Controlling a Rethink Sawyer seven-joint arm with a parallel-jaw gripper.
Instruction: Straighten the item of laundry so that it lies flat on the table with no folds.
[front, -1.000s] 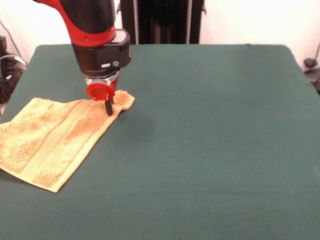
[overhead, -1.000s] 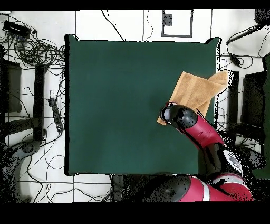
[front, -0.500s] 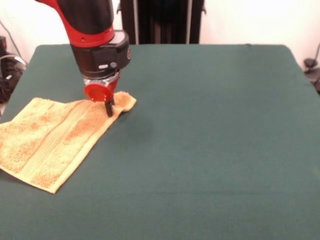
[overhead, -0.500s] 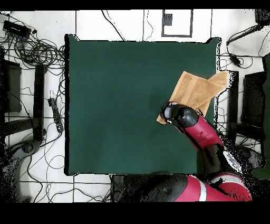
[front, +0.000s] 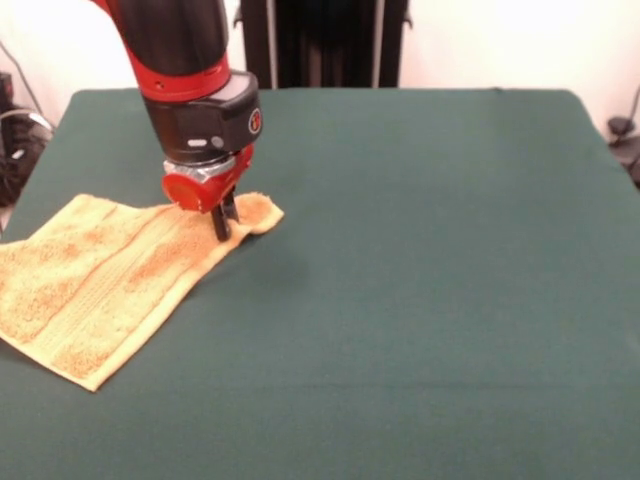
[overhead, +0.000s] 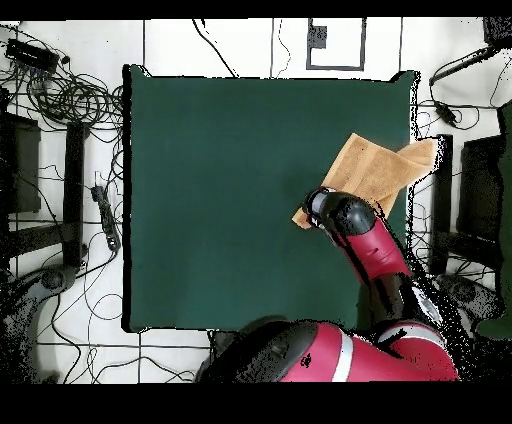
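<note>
One towel (front: 110, 285) on one table (front: 420, 280) — jaws (front: 222, 228) pinching its corner.

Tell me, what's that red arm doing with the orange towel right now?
Claw down on towel corner, apparently pinching it. Towel not flat, one end hanging off table edge. Nothing in the way.

You see a golden-orange towel (front: 110, 285) of looped terry cloth, rough and matt, with a flatter woven band running along it. Under it your table (front: 420, 280) wears a dark green cloth, matt and even. The arm (front: 185, 60) above shows glossy red and black shells like hard plastic, and the gripper (front: 222, 222) ends in dull black tips.
</note>
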